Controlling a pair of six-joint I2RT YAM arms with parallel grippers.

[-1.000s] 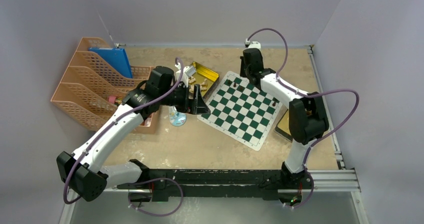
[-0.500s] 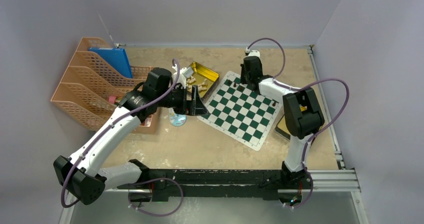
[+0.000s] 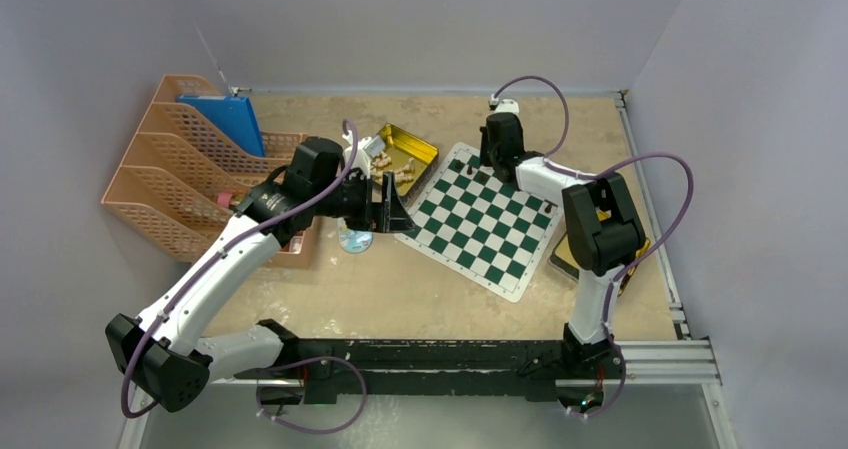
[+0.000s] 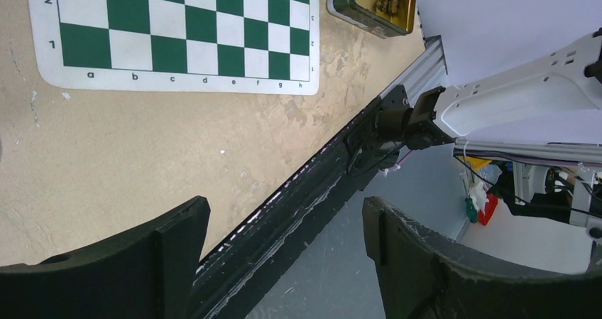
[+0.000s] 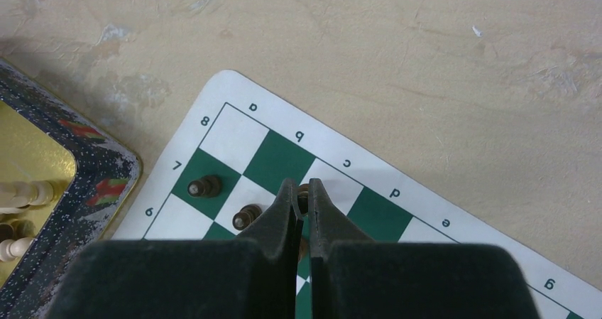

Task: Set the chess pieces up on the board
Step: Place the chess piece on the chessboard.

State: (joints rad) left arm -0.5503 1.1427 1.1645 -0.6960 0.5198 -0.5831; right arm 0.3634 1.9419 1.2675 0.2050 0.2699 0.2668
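Note:
The green and white board (image 3: 485, 221) lies right of centre; its far corner shows in the right wrist view (image 5: 234, 131). My right gripper (image 5: 302, 193) is shut on a dark brown chess piece (image 5: 303, 190), low over the squares near the letter c. It is at the board's far corner in the top view (image 3: 492, 155). Two dark brown pawns (image 5: 204, 185) (image 5: 246, 216) stand on the board just left of it. My left gripper (image 4: 284, 226) is open and empty, and in the top view (image 3: 393, 209) it hovers by the board's left edge.
A gold tin (image 3: 410, 149) with pale beige pieces (image 5: 21, 192) lies left of the board's far corner. A second gold tin (image 4: 376, 3) with dark pieces lies at the board's right side. An orange file rack (image 3: 185, 194) with a blue folder (image 3: 225, 119) stands at the left.
My right gripper has come down toward the board's far corner, and its elbow has swung nearer. My left gripper has barely moved.

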